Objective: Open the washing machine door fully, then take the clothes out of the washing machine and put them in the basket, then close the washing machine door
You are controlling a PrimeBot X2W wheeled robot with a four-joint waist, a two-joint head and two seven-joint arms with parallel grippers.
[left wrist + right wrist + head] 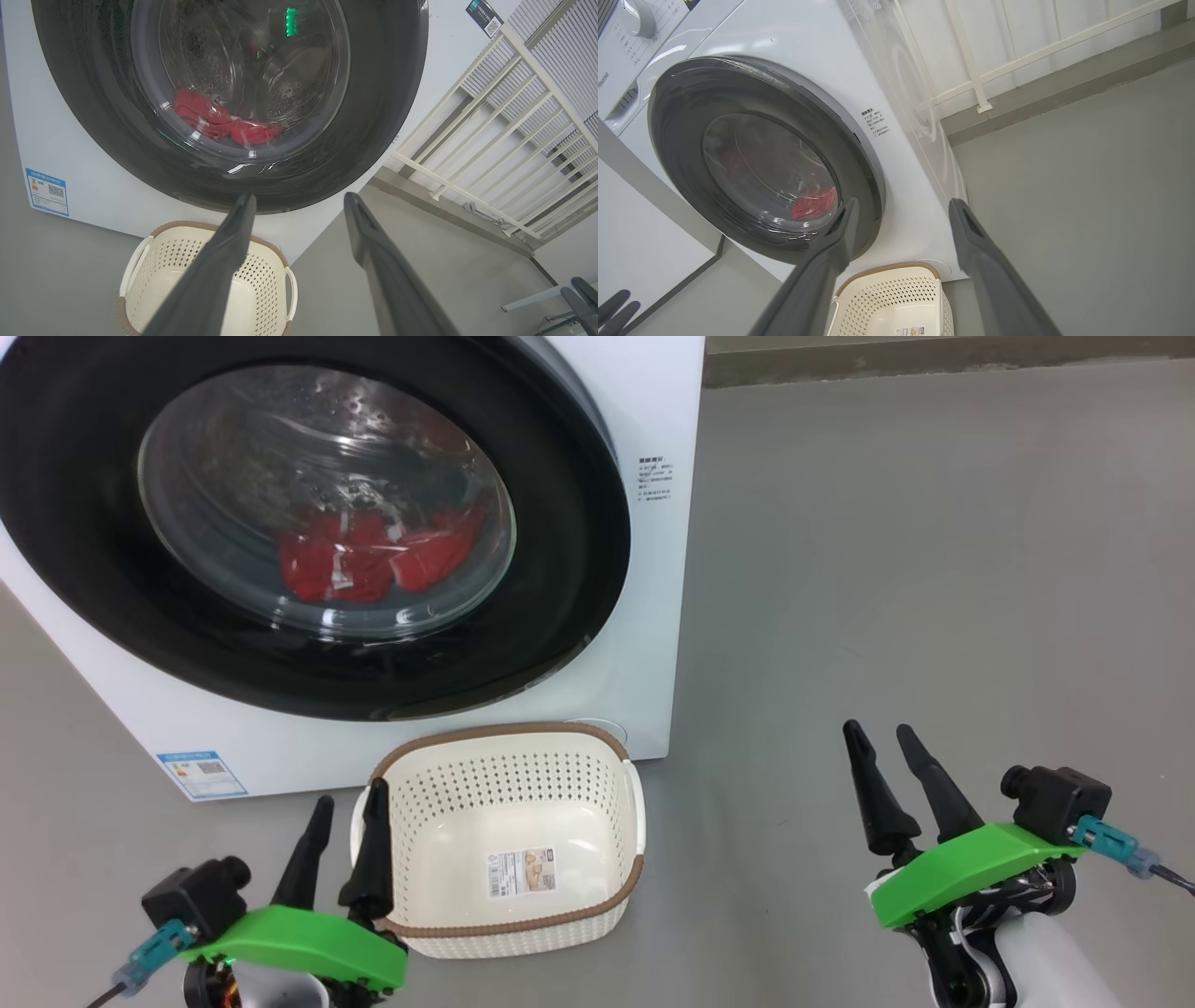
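**Barely begun: door shut, laundry inside**

The washing machine door [308, 513] sits closed against the white washing machine [653, 635], so the first step is not yet done. Through its glass, the red clothes [373, 560] lie in a heap low inside. The basket [509, 735] stands empty on the floor [934, 569], just in front of the machine and below the door. The left gripper [349, 793] hovers at the basket's left rim, fingers apart and holding nothing. The right gripper [877, 726] hangs well off to the right over bare floor, likewise spread and empty. Opening, unloading and closing all remain.
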